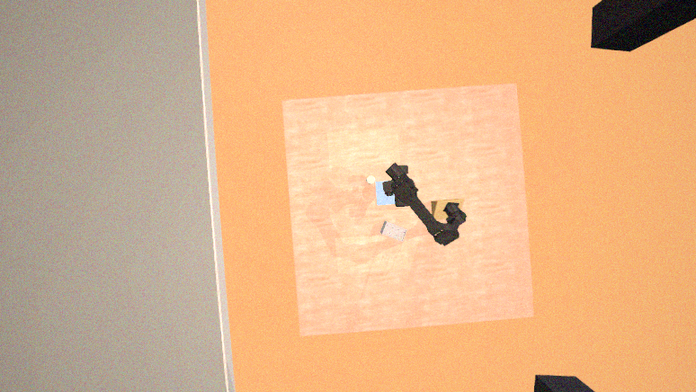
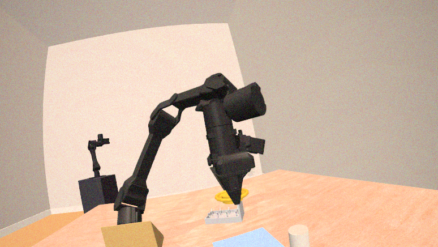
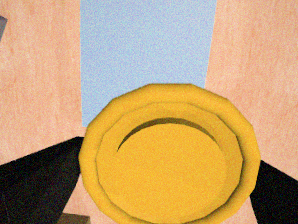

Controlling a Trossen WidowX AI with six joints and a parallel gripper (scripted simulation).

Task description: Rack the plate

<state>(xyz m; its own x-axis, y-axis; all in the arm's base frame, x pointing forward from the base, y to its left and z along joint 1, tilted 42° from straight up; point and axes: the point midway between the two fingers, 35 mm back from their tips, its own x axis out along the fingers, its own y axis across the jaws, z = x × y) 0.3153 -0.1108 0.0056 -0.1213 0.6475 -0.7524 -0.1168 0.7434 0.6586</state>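
Bearing no legible writing or labels anywhere. Yellow plate (image 3: 169, 161): round, raised rim, lying flat, pinched across its edges by the gripper (image 2: 235, 199), lifted above the table at centre frame. Wrist view alone shows its face, over a blue mat (image 3: 148, 42). Exterior view shows the grey dish rack (image 2: 225, 215) below it.

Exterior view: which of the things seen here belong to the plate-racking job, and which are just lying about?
Belong to the job:
- round yellow plate, held off the table
- black parallel-jaw gripper, shut on the plate
- grey dish rack with upright rails, standing on the table

Just lying about:
- flat light-blue mat
- short cream cylinder
- tan cardboard-coloured box
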